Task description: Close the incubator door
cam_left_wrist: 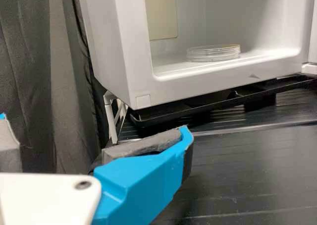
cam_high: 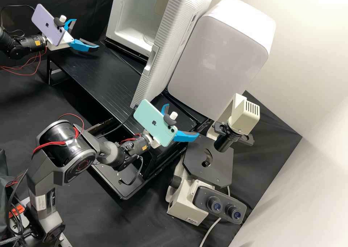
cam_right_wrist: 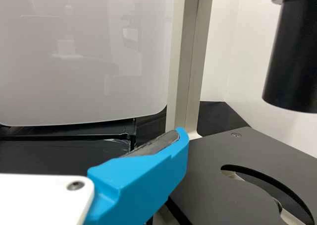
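Door [cam_high: 172,47] stands wide open; we mark closing undone, left [cam_high: 86,33] and right grippers [cam_high: 183,119] both spread, clamped on nothing.

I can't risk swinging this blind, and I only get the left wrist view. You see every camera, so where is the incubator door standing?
Observer: The high view shows the incubator door swung wide out beside the open chamber, with a grey-fronted white cabinet on its other side.

Operator: Anything on it a finger could catch?

Observer: Possibly: its ribbed side has a pale recess.

Operator: And the other arm?

Observer: In the high view the right gripper is open and empty, off the door's near end, on the side toward the microscope.
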Robot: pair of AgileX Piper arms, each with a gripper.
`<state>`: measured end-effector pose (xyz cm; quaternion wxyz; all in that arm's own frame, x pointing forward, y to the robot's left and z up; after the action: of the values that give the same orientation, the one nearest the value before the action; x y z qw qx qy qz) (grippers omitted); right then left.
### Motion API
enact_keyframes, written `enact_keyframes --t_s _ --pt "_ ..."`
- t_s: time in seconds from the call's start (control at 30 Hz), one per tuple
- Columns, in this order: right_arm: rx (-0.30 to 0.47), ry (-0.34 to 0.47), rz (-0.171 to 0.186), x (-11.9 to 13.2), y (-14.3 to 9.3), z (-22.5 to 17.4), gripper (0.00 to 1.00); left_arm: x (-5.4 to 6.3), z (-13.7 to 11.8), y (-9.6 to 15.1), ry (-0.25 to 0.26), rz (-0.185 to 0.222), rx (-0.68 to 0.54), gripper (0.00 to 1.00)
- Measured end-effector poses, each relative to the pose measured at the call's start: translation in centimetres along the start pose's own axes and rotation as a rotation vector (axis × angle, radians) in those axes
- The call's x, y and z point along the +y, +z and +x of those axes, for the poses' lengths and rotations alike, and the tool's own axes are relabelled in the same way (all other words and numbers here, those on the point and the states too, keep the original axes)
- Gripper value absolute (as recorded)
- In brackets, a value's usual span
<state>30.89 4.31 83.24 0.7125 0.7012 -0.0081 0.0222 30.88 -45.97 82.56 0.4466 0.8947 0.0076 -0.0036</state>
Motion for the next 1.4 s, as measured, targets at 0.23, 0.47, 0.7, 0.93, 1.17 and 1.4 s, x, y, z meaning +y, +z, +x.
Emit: enact_keyframes --t_s 0.23,0.47,0.7,0.93,1.17,1.4 --pt "0.0 0.0 0.0 0.0 0.0 0.0 1.0 0.0 0.0 0.0 0.0 0.0 0.0 1.0" --pt "0.004 0.005 0.0 0.0 0.0 0.0 1.0 0.0 0.0 0.0 0.0 0.0 0.0 1.0" --pt "0.04 -0.002 0.002 -0.2 -1.1 0.2 1.0 0.0 0.0 0.0 0.0 0.0 0.0 1.0" --pt "0.167 0.028 0.021 0.4 -5.0 1.0 0.0 0.0 0.0 0.0 0.0 0.0 0.0 1.0" --pt "0.209 0.088 0.04 1.4 -7.0 1.9 0.0 0.0 0.0 0.0 0.0 0.0 0.0 1.0" --pt "0.282 0.132 0.022 2.1 -9.5 3.7 0.0 0.0 0.0 0.0 0.0 0.0 0.0 1.0"
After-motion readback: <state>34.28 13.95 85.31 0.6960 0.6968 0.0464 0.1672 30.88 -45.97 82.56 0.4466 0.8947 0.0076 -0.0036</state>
